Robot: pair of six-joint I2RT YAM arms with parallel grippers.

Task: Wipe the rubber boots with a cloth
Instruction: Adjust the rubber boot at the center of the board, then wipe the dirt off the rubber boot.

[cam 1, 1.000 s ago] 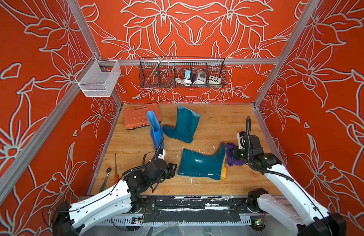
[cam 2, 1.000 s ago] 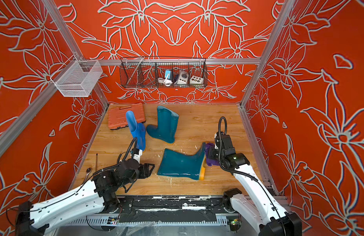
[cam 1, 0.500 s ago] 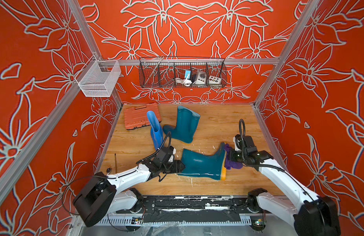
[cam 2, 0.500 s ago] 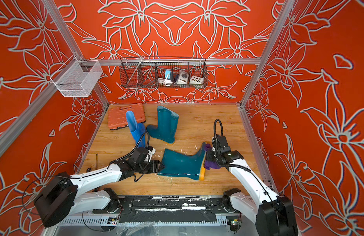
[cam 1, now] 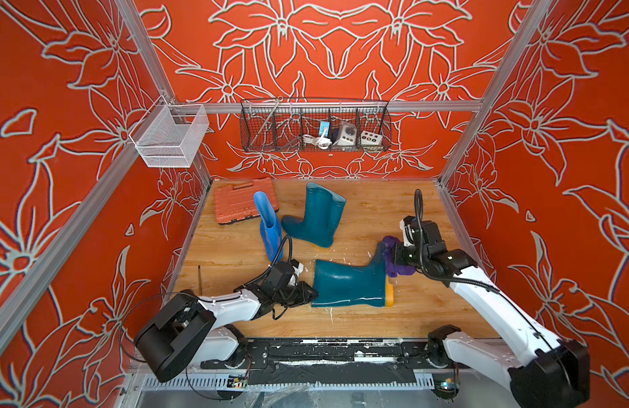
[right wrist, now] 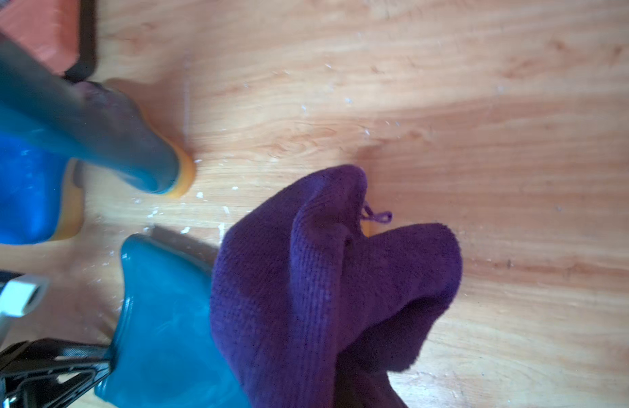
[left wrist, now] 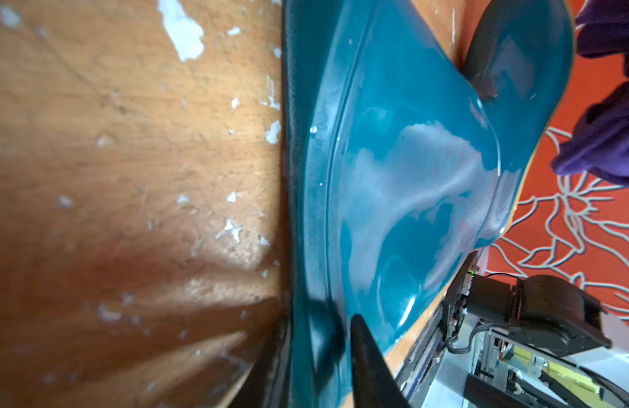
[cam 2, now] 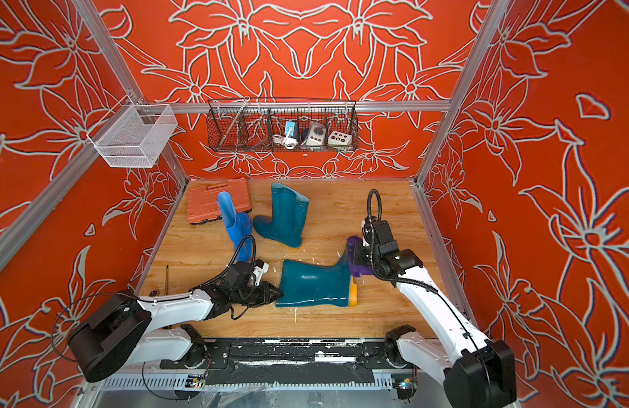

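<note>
Boots (cam 1: pixel 348 286), orange case (cam 1: pixel 235 205) on wood floor (cam 1: pixel 394 212)

Open boards (cam 1: pixel 387 208) at the far right give us the widest free passage. The lying teal boot (cam 1: pixel 348 286) blocks the near middle, with the left arm (cam 1: pixel 232 307) at its cuff and the purple cloth (cam 1: pixel 399 271) and right arm (cam 1: pixel 489 303) at its sole. An upright teal boot (cam 1: pixel 318 219), blue boot (cam 1: pixel 269 226) and orange tool case (cam 1: pixel 235 205) crowd the far left. We find a bare strip between the lying boot and the standing pair.
</note>
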